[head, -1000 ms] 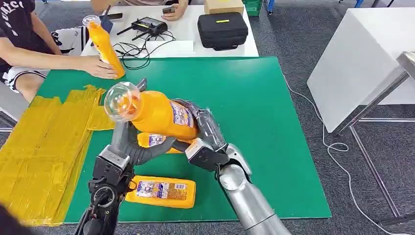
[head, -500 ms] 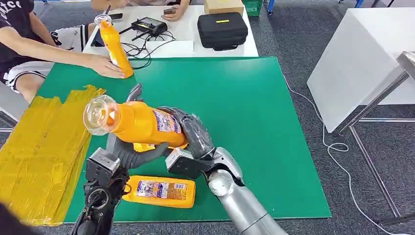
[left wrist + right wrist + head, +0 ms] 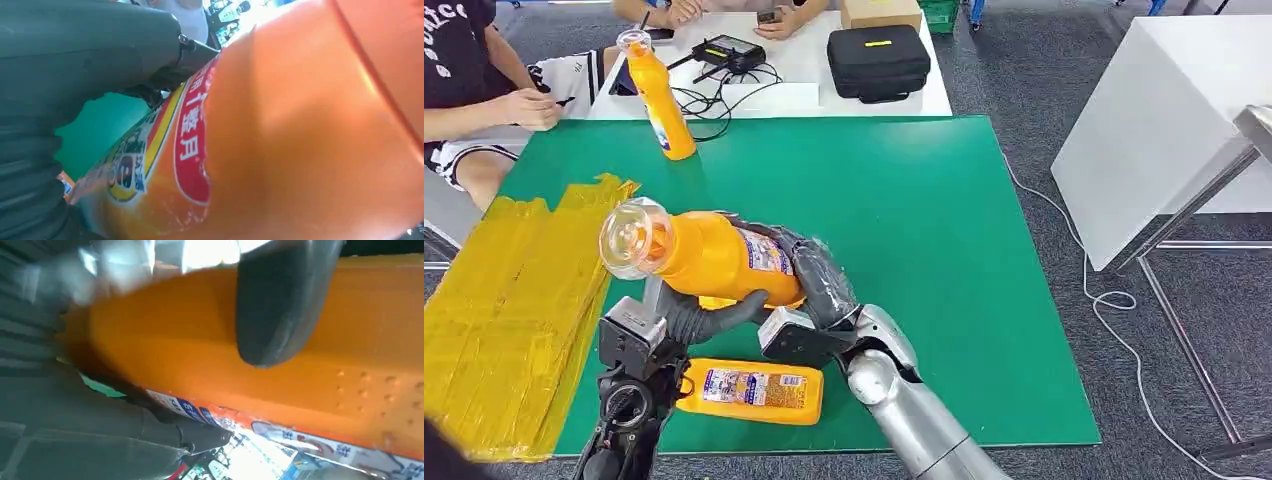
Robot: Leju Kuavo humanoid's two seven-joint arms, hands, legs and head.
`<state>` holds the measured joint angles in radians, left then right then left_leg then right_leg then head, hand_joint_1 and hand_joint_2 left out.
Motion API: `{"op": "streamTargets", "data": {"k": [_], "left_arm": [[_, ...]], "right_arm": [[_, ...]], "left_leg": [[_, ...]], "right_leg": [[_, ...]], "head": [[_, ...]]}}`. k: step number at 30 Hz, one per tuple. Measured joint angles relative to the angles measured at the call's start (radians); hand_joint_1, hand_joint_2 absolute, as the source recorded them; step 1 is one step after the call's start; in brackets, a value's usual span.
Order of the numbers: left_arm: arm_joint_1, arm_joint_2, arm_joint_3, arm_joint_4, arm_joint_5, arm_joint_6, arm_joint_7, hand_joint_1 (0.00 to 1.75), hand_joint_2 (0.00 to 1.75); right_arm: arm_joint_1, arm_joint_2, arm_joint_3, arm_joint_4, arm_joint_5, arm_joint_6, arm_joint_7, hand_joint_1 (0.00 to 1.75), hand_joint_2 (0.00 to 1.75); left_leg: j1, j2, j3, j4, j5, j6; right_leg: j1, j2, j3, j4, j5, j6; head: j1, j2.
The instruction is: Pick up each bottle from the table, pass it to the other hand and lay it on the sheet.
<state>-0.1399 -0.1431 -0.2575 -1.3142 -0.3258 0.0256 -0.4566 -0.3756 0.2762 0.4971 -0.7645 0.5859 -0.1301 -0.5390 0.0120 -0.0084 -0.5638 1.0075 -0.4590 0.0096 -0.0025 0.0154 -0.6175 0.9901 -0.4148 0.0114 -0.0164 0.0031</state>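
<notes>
1. Gripping the bottle (image 3: 714,258) from both sides: right hand (image 3: 819,275) wraps its base, left hand (image 3: 689,312) cups it underneath.
2. Bottle hangs tilted above the mat (image 3: 924,220), right of the sheet (image 3: 514,290).

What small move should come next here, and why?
Probably the right hand should let go: both hands grip the raised bottle, the left hand cradling it from beneath, so the handover looks nearly made, and the yellow sheet lies on the left hand's side.
</notes>
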Motion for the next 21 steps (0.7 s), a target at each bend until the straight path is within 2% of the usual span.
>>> {"op": "streamTargets", "data": {"k": [2, 3, 4, 21], "left_arm": [[-0.001, 0.0, 0.0, 0.004, 0.001, 0.0, 0.0, 1.75, 1.75], [-0.002, 0.0, 0.0, 0.004, 0.001, 0.0, 0.0, 1.75, 1.75], [-0.003, 0.0, 0.0, 0.004, 0.001, 0.0, 0.0, 1.75, 1.75], [-0.036, 0.005, 0.04, 0.0, -0.01, 0.042, 0.012, 1.75, 1.75]], "right_arm": [[0.002, -0.002, 0.0, -0.003, 0.0, -0.002, 0.003, 1.75, 1.75], [0.004, -0.002, 0.0, -0.006, 0.0, -0.003, 0.003, 1.48, 1.75], [0.004, -0.003, 0.0, -0.009, 0.0, -0.003, 0.004, 0.03, 1.75], [0.051, -0.017, 0.0, -0.103, -0.008, -0.017, 0.014, 0.0, 1.75]], "left_leg": [[0.0, 0.0, 0.0, 0.0, 0.0, 0.0], [0.0, 0.0, 0.0, 0.0, 0.0, 0.0], [0.0, 0.0, 0.0, 0.0, 0.0, 0.0], [0.0, 0.0, 0.0, 0.0, 0.0, 0.0]], "right_leg": [[0.0, 0.0, 0.0, 0.0, 0.0, 0.0], [0.0, 0.0, 0.0, 0.0, 0.0, 0.0], [0.0, 0.0, 0.0, 0.0, 0.0, 0.0], [0.0, 0.0, 0.0, 0.0, 0.0, 0.0]], "head": [[0.0, 0.0], [0.0, 0.0], [0.0, 0.0], [0.0, 0.0]]}}
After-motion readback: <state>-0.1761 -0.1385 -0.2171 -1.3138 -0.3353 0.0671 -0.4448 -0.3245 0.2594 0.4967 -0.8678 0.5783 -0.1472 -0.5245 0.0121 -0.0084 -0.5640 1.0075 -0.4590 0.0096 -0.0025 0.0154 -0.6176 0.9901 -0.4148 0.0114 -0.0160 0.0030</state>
